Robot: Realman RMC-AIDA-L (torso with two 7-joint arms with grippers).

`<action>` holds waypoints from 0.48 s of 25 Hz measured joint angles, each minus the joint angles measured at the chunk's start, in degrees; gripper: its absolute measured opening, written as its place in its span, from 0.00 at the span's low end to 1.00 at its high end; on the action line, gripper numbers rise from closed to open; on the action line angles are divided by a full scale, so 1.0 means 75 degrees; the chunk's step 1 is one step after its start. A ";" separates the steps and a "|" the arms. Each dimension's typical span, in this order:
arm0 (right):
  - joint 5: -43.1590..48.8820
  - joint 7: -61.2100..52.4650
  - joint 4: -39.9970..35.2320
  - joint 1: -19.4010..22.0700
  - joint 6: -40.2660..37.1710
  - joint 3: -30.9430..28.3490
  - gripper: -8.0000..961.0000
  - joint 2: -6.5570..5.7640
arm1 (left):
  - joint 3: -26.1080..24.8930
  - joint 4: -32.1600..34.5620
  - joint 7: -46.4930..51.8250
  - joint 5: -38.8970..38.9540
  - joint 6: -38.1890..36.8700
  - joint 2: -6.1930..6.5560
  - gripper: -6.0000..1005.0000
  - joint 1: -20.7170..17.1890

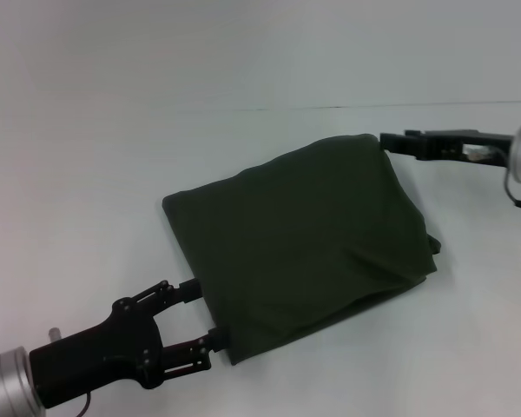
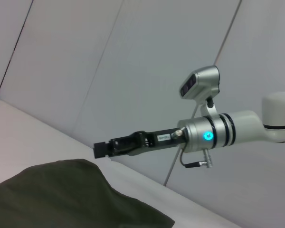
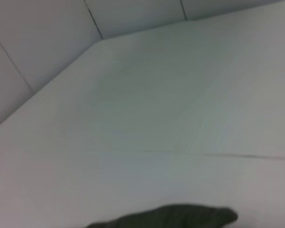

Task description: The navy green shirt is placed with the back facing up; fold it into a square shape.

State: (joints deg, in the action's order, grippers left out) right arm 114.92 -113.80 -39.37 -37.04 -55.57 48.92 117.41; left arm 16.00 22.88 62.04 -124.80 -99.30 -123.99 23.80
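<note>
Head view gives you the navy green shirt (image 1: 304,248) folded into a rough square, plain side up, lying near the middle of the white table (image 1: 113,130). One edge bulges a little at the side nearest the right arm, where a bit of cloth sticks out from under the fold.

Your left gripper (image 1: 205,313) is held well above the table at the shirt's near left corner, its two fingers (image 1: 189,289) spread apart, with their tips above the cloth's edge. They pinch no fabric.

Your right gripper (image 1: 389,139) reaches in from the right to the shirt's far corner, its tip a little above the cloth. Its jaws look drawn together, but you cannot tell for sure, and they do not hold the shirt.

The left wrist view shows you the right gripper (image 2: 100,149) just above a raised hump of the shirt (image 2: 71,197). The right wrist view shows only a dark sliver of shirt (image 3: 180,217) on the table (image 3: 156,118).
</note>
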 joint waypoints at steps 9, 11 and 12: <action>0.0296 -0.1039 -0.0002 0.0382 -0.2392 0.0014 0.72 -0.0770 | -0.0005 -0.0016 0.0002 0.0085 -0.0001 -0.0003 0.90 -0.0015; 0.0334 -0.1136 0.0005 0.0483 -0.2708 0.0001 0.75 -0.0847 | -0.0007 -0.0016 0.0002 0.0087 -0.0002 -0.0003 0.90 -0.0018; 0.0335 -0.1166 0.0018 0.0540 -0.2822 0.0000 0.77 -0.0875 | -0.0008 -0.0016 0.0002 0.0088 -0.0003 -0.0003 0.90 -0.0018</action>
State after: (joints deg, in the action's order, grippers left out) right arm 117.43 -122.54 -39.23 -32.99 -76.74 48.92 110.85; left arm 15.93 22.76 62.05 -124.14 -99.32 -124.02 23.67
